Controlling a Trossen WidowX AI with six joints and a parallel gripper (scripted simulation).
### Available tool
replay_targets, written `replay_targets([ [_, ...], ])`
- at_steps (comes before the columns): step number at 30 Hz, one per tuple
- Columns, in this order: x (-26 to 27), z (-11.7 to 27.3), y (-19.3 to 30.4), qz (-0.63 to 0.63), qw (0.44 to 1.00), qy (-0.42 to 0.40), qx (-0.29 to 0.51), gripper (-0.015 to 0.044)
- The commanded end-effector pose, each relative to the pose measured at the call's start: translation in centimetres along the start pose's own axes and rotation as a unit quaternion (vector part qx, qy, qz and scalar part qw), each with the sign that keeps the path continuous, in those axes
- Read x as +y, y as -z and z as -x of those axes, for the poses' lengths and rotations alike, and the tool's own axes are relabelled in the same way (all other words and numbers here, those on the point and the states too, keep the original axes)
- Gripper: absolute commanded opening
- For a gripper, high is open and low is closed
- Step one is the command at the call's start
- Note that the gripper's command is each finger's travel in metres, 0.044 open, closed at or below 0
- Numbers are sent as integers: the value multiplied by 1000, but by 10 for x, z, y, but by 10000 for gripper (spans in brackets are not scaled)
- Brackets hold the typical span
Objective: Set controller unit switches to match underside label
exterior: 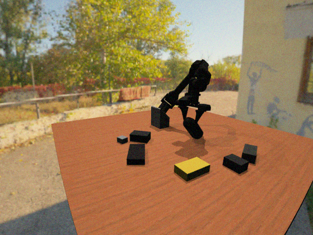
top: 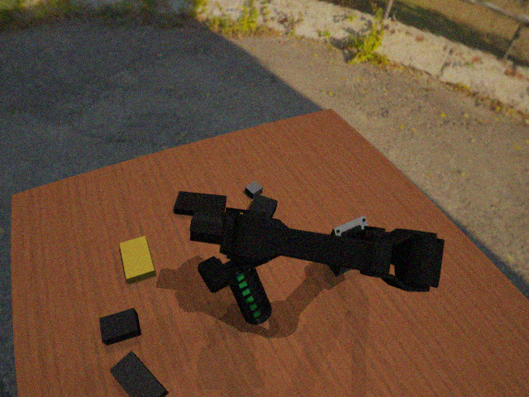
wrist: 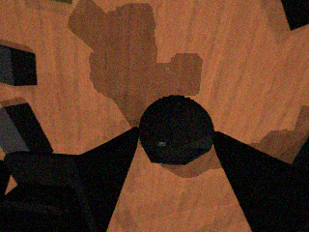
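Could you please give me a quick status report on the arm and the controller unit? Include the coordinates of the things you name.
Gripper (exterior: 192,121) (wrist: 175,133) shut on controller unit (top: 250,294) (exterior: 192,128) (wrist: 176,128). Unit raised, tilted, clear of the bench (top: 64,231) (exterior: 113,197) (wrist: 232,87). Nothing seen blocking directly beneath; label unreadable.

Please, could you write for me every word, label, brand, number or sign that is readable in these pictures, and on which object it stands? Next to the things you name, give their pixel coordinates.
No text can be read in any view.
Controller unit (top: 260,294) (exterior: 193,128) (wrist: 176,127): switch numbers too small and dark to read; no label is visible.
Yellow block (top: 137,258) (exterior: 191,165): no writing seen.
Building wall (exterior: 273,76): painted figures, no readable words.
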State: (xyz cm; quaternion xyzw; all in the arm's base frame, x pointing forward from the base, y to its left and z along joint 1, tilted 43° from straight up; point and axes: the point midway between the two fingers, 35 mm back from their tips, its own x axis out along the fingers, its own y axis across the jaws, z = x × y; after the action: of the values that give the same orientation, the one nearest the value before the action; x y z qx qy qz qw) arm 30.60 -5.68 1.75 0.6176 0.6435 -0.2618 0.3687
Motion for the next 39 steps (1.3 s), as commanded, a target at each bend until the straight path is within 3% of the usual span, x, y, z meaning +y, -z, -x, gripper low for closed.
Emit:
replay_targets([
  [1, -1, 1, 6, -3, 1000, 1, 1, 336],
  [39, 0, 13, 36, -4, 999, 2, -38, 336],
])
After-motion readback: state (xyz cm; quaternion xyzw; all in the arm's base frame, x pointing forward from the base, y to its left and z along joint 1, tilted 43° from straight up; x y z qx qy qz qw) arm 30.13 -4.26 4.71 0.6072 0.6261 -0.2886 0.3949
